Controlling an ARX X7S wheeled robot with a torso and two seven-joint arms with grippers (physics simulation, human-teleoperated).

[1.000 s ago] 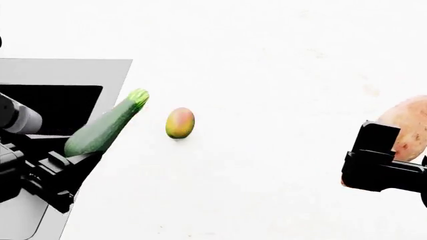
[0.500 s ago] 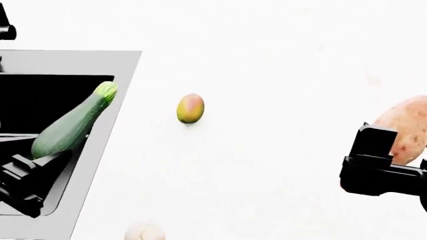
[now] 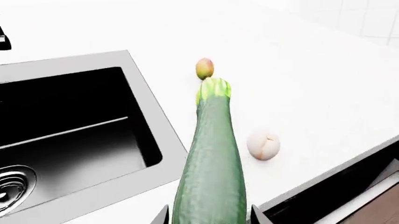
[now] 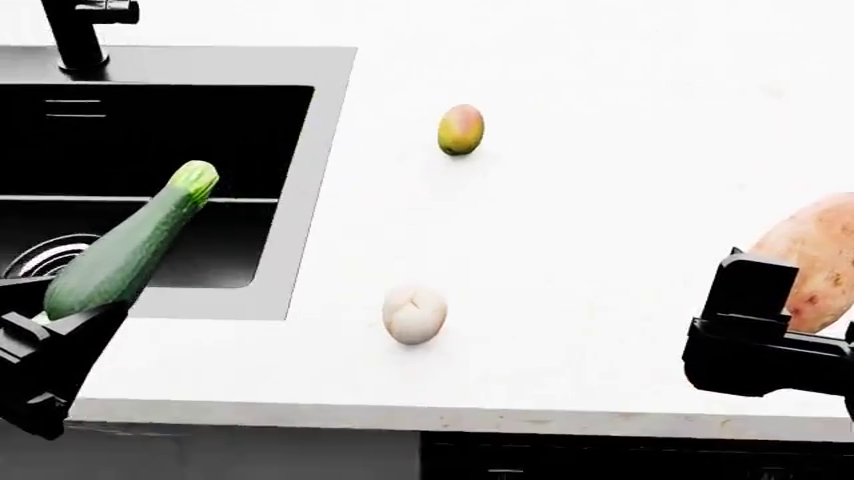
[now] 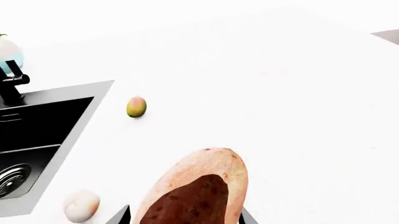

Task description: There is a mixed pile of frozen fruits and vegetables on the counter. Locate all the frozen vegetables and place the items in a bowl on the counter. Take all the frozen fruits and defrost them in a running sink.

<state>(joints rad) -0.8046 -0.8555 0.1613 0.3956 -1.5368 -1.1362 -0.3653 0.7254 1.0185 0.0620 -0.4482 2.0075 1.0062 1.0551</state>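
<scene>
Nearest the robot, the left pincer (image 4: 47,360) is clamped on the thick end of the zucchini (image 4: 127,245), which tilts up and away with its pale stem end over the sink (image 4: 320,180); the right pincer (image 4: 761,340) is clamped on the sweet potato (image 4: 814,255), held above the bench (image 4: 601,150) at its right side. Both vegetables are bound for the bowl, which no view shows, so the sensible first move is to bring it into sight before carrying either arm anywhere. The zucchini is long and gripped at one end only, so it will likely lever in the grip; moving slowly and keeping it away from the basin seems wise, since a slip there would put a vegetable in the wrong place. Just beyond the front edge lies the pale round fruit (image 4: 415,314), and well beyond it the mango (image 4: 461,129), both resting on the bench beside the sink and apart from each other. Farthest back stands the black tap (image 4: 83,30).
</scene>
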